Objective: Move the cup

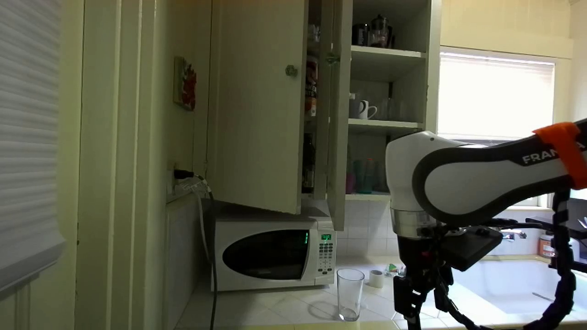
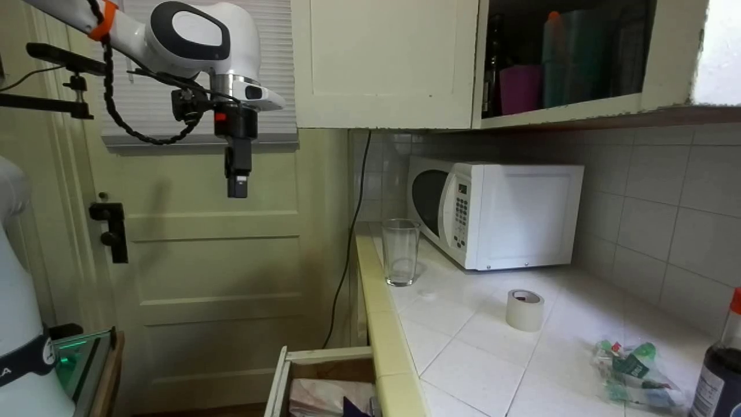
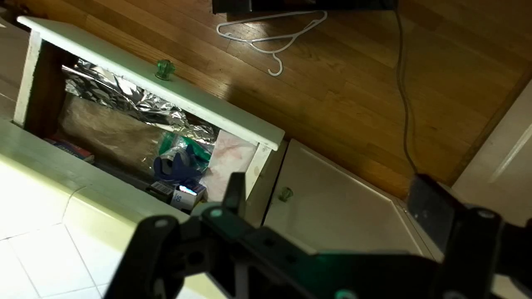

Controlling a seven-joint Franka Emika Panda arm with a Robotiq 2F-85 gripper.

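The cup is a tall clear glass [image 1: 350, 295] standing upright on the white tiled counter, close to its front edge. It also shows in an exterior view [image 2: 400, 252], in front of the microwave's door side. My gripper [image 3: 332, 199] is open, with its two dark fingers wide apart and only an open drawer, a cabinet door and the floor in the background between them. In the exterior views the gripper [image 1: 422, 300] points down and hangs in the air [image 2: 237, 185], apart from the cup and higher than its rim. The cup is out of view in the wrist view.
A white microwave [image 1: 275, 254] stands behind the cup. A tape roll [image 2: 524, 311], a plastic bag [image 2: 634, 370] and a dark bottle [image 2: 718, 365] are on the counter. An open drawer [image 3: 158, 99] juts out below the counter edge. Open cabinet doors [image 1: 257, 105] hang above.
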